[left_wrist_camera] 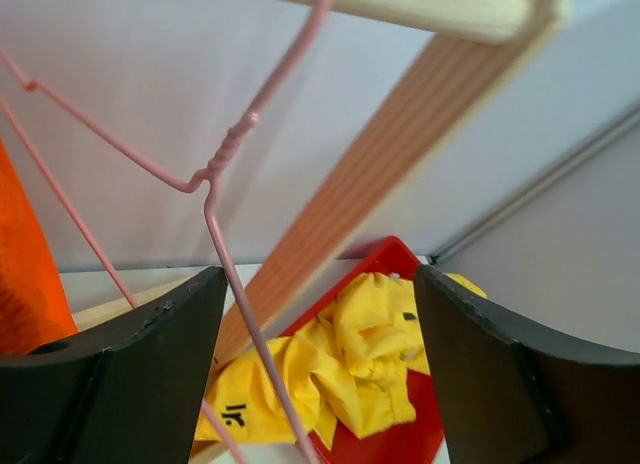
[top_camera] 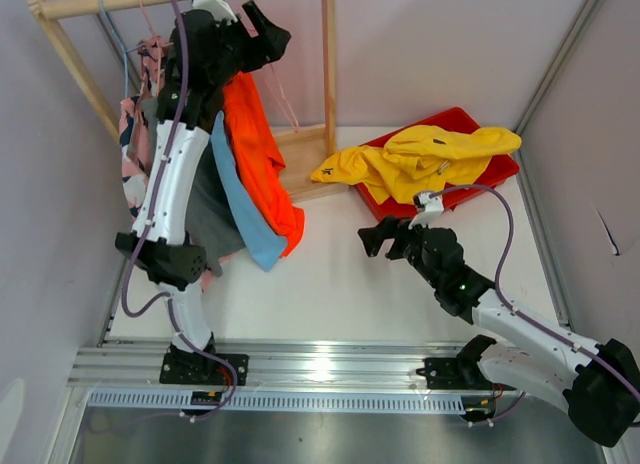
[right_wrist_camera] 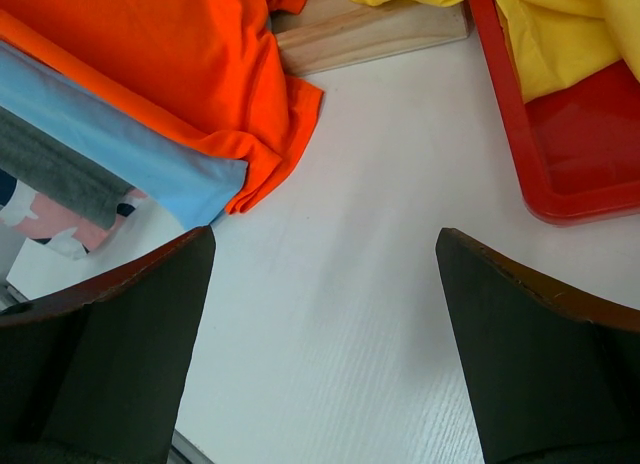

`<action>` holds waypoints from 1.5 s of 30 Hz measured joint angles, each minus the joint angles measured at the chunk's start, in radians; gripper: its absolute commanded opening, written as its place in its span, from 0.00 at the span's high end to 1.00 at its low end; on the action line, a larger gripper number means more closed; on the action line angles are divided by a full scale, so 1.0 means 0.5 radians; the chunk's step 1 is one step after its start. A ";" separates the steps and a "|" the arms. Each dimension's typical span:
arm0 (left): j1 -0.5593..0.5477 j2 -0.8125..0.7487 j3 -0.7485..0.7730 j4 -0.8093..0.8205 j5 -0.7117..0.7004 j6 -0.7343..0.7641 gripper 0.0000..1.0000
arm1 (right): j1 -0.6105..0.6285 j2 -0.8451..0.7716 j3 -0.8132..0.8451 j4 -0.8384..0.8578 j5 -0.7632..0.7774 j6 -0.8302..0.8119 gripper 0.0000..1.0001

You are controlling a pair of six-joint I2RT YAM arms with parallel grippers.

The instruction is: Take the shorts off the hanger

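Note:
The orange shorts [top_camera: 262, 154] hang beside an empty pink wire hanger [top_camera: 285, 99] on the wooden rack, their lower end lying on the table. They show at the left edge of the left wrist view [left_wrist_camera: 25, 274] and in the right wrist view [right_wrist_camera: 180, 74]. My left gripper [top_camera: 272, 34] is raised to the rack's top rail and is open. The hanger's wire [left_wrist_camera: 215, 174] runs between the jaws [left_wrist_camera: 320, 284], close to the left finger, and is not clamped. My right gripper [top_camera: 372, 236] is open and empty, low over the white table [right_wrist_camera: 325, 244], to the right of the shorts.
A blue garment [top_camera: 240, 204], a grey one [top_camera: 215, 219] and a patterned pink one [top_camera: 135, 134] hang beside the shorts. The rack's post [top_camera: 328, 54] and base [top_camera: 300, 149] stand behind. A red tray [top_camera: 480, 184] holding a yellow garment [top_camera: 430, 154] sits at back right.

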 measured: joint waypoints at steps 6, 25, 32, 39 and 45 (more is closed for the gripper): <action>0.000 -0.315 -0.030 -0.089 0.062 0.021 0.17 | 0.046 0.025 -0.018 0.003 0.040 0.000 0.01; 0.030 -0.388 -0.091 -0.328 -0.309 0.215 0.27 | 0.105 -0.090 -0.145 -0.040 0.143 0.002 0.01; 0.031 -0.389 -0.154 -0.359 -0.492 0.253 0.27 | 0.106 -0.117 -0.150 -0.072 0.154 0.002 0.01; 0.031 -0.372 -0.223 -0.370 -0.594 0.288 0.27 | 0.106 -0.117 -0.150 -0.082 0.159 0.002 0.01; 0.033 -0.285 -0.221 -0.347 -0.648 0.300 0.27 | 0.106 -0.117 -0.150 -0.087 0.159 0.002 0.01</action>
